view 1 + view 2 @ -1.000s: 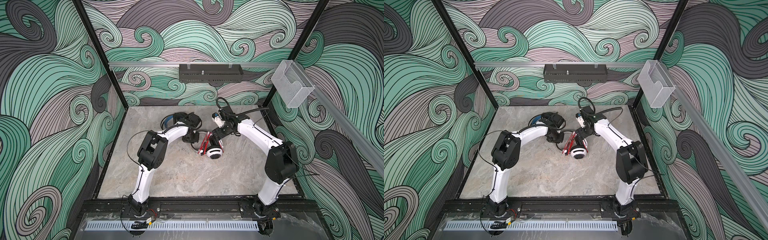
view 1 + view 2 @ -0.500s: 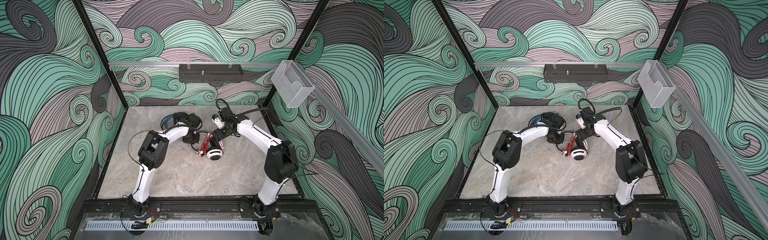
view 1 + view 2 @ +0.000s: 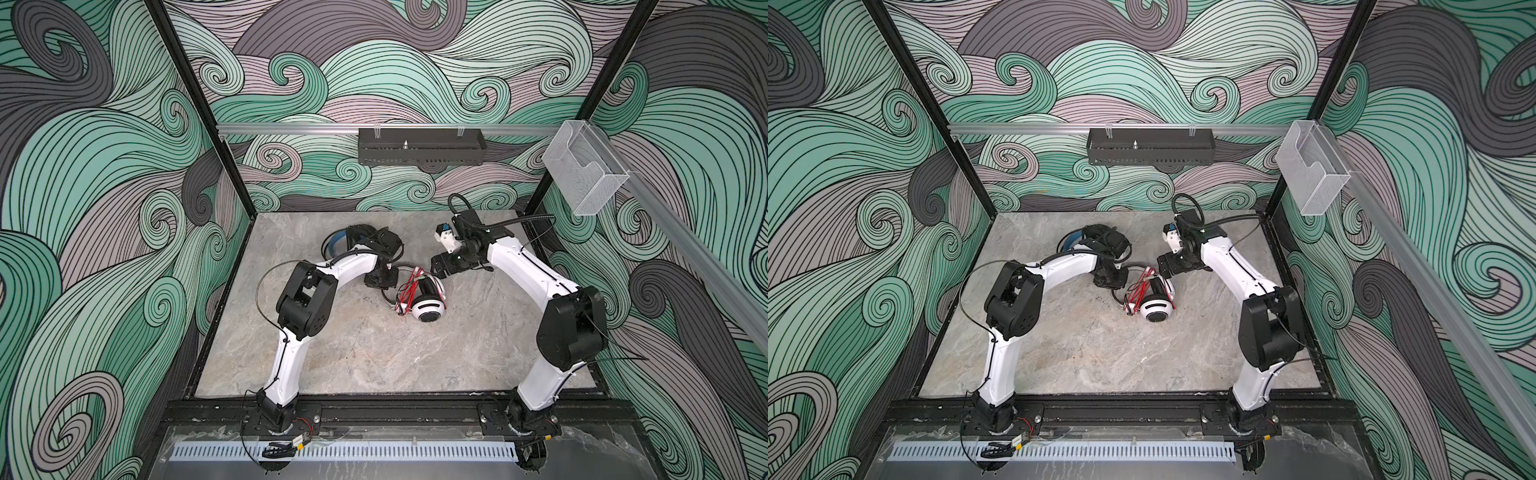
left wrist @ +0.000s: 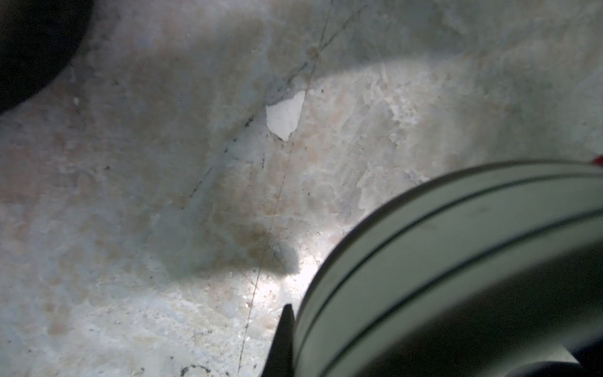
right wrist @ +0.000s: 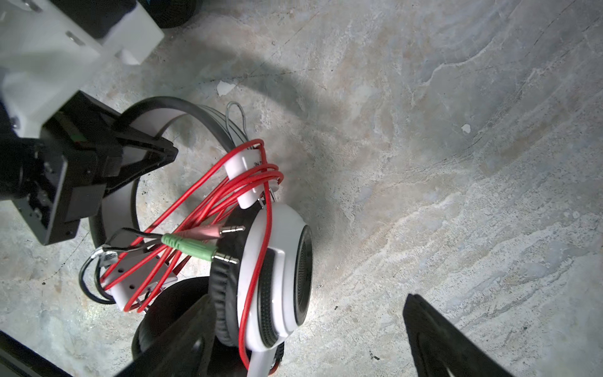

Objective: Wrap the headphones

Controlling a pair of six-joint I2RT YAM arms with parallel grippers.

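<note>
- The two arms rise from the near edge of the marble table [image 3: 374,353] and bend in toward its middle.
- The white-and-black headset [image 3: 428,306] lies near the middle of the table, with one ear cup turned toward the near side.
- Its red cord [image 5: 228,192] is wound in several loops across the headset. A green plug [image 5: 189,246] and a pink plug [image 5: 208,232] lie side by side on the loops.
- The left gripper [image 3: 384,279] is just left of this headset. It is closed tight, and its black fingers [image 5: 146,150] pinch the headband.
- The right gripper [image 3: 441,268] is just beyond the headset on the far right side. Its jaws are wide apart and hold nothing.
- The black headset [image 3: 386,241], with a blue inner band, lies farther back, left of the middle. The left arm partly hides it.
</note>
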